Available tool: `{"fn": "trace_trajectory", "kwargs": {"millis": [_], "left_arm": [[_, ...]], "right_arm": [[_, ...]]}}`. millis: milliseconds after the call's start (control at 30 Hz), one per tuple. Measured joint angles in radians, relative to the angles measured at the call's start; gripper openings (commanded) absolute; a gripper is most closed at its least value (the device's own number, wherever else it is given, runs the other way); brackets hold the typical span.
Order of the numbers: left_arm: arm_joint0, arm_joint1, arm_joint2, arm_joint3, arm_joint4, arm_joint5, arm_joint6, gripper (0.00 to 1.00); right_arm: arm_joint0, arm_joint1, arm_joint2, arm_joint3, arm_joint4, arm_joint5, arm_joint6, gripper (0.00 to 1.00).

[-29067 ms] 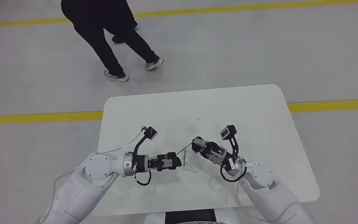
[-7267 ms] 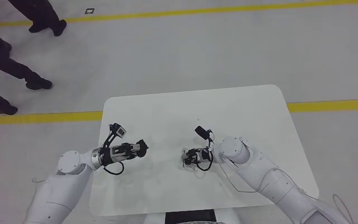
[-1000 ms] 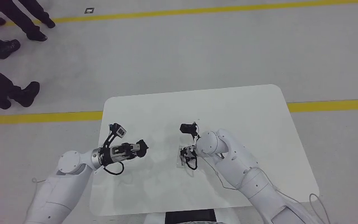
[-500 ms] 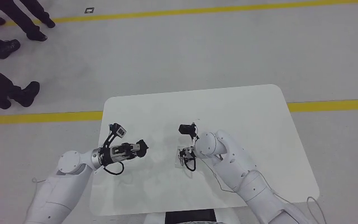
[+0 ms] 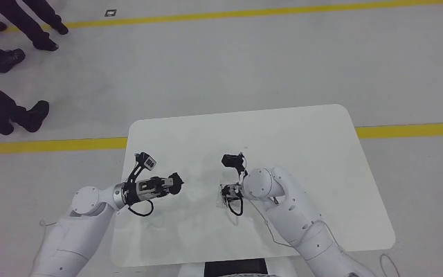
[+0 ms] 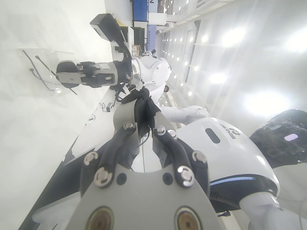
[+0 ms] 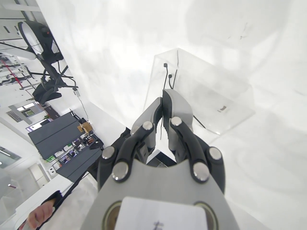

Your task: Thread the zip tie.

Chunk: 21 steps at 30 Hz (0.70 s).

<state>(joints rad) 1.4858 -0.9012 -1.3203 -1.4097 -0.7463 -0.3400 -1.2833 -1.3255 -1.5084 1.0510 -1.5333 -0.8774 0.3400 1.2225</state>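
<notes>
**Desk:** Start at the right side. What has it got?

**Op:** My right gripper (image 7: 163, 96) is clenched hard. I read a black zip tie (image 7: 165, 66) nipped at the tips, its strand running back between the fingers (image 7: 178, 107). A second tie (image 7: 170, 75) runs in beside it. I can't tell if that one is caught too.

**Desk:** Where does the tie lie?

**Op:** Both heads rest inside the clear box (image 7: 211, 89). The box stands on the white table (image 5: 311, 138), near the middle. The gripper tips are at the box, on the side nearest the arm.

**Desk:** Any writing?

**Op:** One small dark mark (image 7: 223, 108) on the box. It's too small for me to read.

**Desk:** And the left?

**Op:** On my left gripper (image 6: 142, 104) the fingers are drawn together, with something black bunched at the tips. I can't tell what it is. From above, it hovers over the table's left part, well apart from the box.

**Desk:** What does each view add?

**Op:** The left wrist view gives the right gripper side-on at the box. It shows ties spread on the box floor and one strand trailing under the tips. The right wrist view gives the pinch itself. The top view gives the spacing between the arms.
</notes>
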Motion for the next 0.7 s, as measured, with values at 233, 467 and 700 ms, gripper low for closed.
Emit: {"fn": "trace_trajectory", "kwargs": {"millis": [233, 467, 700], "left_arm": [[0.0, 0.0, 0.0, 0.0, 0.0, 0.0, 0.0, 0.0], [0.0, 0.0, 0.0, 0.0, 0.0, 0.0, 0.0, 0.0], [0.0, 0.0, 0.0, 0.0, 0.0, 0.0, 0.0, 0.0]], "right_arm": [[-0.112, 0.021, 0.039, -0.195, 0.02, -0.035, -0.036, 0.0], [-0.262, 0.042, 0.083, -0.348, 0.105, -0.226, -0.268, 0.0], [-0.282, 0.046, 0.089, -0.352, 0.112, -0.269, -0.307, 0.0]]}}
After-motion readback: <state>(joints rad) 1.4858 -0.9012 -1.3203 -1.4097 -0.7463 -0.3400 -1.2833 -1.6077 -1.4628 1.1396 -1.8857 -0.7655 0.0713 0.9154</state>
